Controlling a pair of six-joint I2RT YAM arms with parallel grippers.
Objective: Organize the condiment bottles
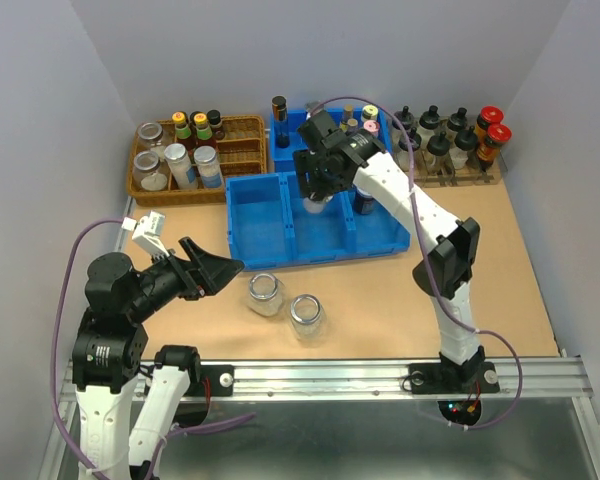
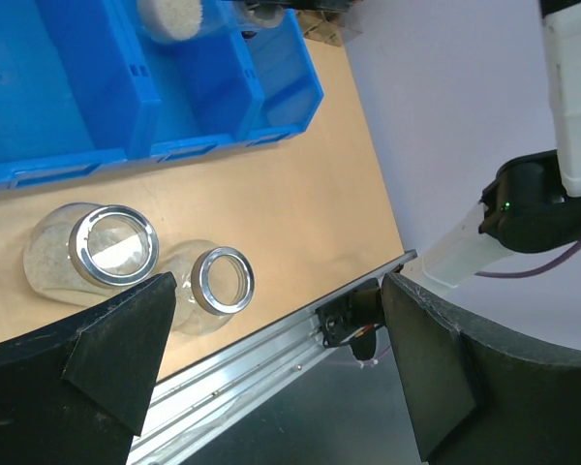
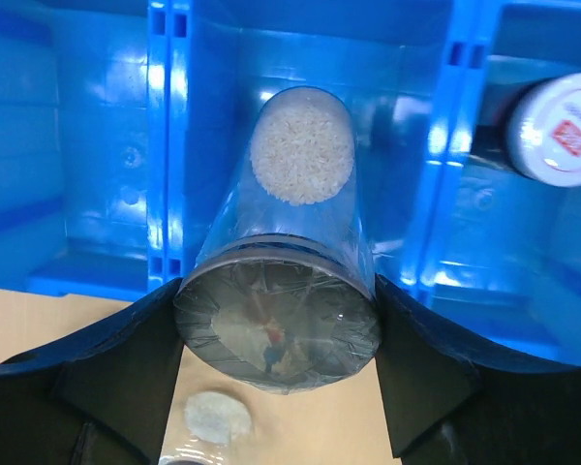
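Action over the blue bin point(image 1: 256, 184): the right gripper point(image 1: 318, 195) is clamped on the silver-lidded jar point(image 3: 279, 325), one finger pressed to each side just below the lid. The wrist view looks straight along the glass to a pale, grainy filling (rice, by the look of it) sitting at the far end. The jar hangs over the middle compartment of the near row; whether its base touches the floor of the bin I cannot tell. One compartment to its right stands the dark jar point(image 3: 560, 131), showing a pale cap with a red label.

Over to the left gripper point(image 1: 218, 262): fingers spread wide, holding nothing, poised above the table point(image 1: 500, 260) in front of the bin's left end. Just beyond its tips sit the two unlidded ones, the first clear jar point(image 2: 111, 247) and the second clear jar point(image 2: 223, 281), upright, shiny metal rims facing up, very close together, on bare wood just in front of the bin. Neither is touched by a finger.

At the back, a wicker basket point(image 1: 245, 135) holds more jars and bottles on the left, and a brown rack point(image 1: 450, 175) of bottles lines the right.
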